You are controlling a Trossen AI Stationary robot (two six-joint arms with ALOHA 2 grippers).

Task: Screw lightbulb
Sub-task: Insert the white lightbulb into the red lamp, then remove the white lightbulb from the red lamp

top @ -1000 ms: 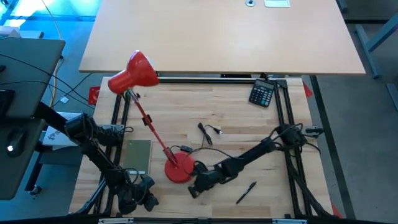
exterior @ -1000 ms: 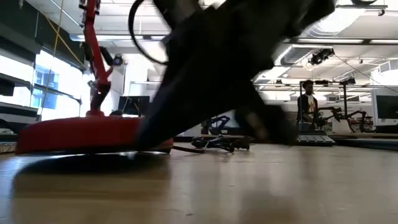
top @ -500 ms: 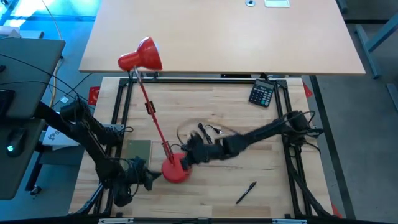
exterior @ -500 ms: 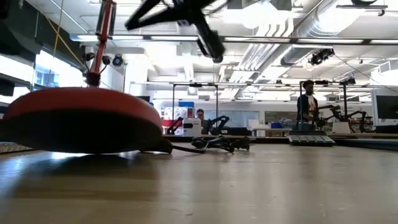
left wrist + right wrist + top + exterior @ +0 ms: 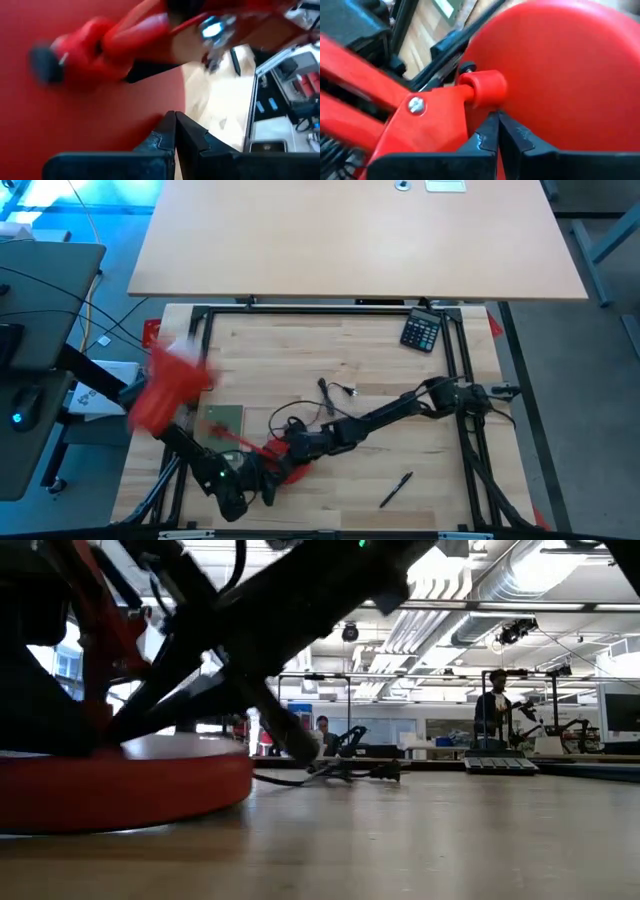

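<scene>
Closed end effector [image 5: 497, 131] against red lamp base [image 5: 570, 65]

red lamp shade [image 5: 165, 388] blurred (left side), lamp base [image 5: 110, 780] cropped

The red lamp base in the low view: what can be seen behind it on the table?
Behind the red lamp base a black cable lies on the table, and a calculator farther off. The base and dark arms cover part of what is behind them.

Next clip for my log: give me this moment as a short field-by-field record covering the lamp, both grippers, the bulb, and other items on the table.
lamp: red desk lamp, shade blurred at the table's left edge, round base on the wooden table
left gripper: jaws shut, against the lamp base
right gripper: jaws shut, by the lamp's base joint
lightbulb: not visible in any view
other items: black calculator, black pen, black cable, green pad
</scene>
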